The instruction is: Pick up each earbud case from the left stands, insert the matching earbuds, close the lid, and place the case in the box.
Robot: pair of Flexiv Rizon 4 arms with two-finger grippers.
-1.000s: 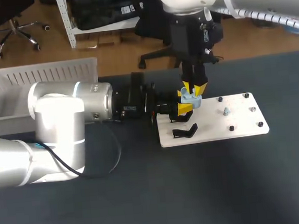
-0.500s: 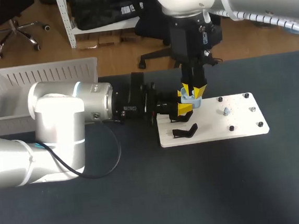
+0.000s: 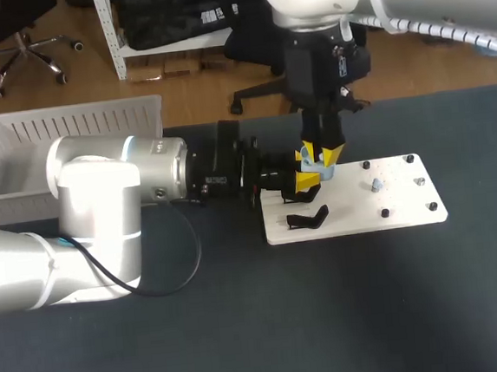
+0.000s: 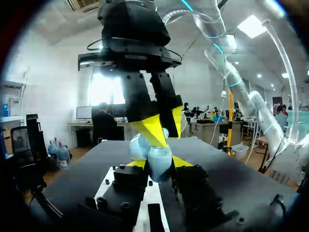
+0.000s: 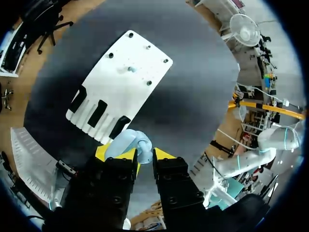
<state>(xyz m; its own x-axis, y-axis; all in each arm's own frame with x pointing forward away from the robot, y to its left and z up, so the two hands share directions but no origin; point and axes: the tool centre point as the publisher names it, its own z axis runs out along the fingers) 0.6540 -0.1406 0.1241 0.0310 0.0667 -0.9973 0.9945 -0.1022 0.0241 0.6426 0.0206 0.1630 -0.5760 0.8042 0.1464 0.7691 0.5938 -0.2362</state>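
Pale-blue earbud case (image 3: pixel 319 157) held in mid-air over the stand end of the white board (image 3: pixel 402 194).
Clamped on two sides by the left end effector (image 4: pixel 158 163) while the right end effector (image 5: pixel 140 152) puts an earbud into it from above; near a black stand (image 3: pixel 308 219); board flat on the dark surface (image 3: pixel 330 318).

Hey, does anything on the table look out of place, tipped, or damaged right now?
Nothing looks spilled, damaged or askew. The left gripper is shut on the pale blue earbud case above the white board, with the right gripper at it from above. One pale blue earbud sits on the board.
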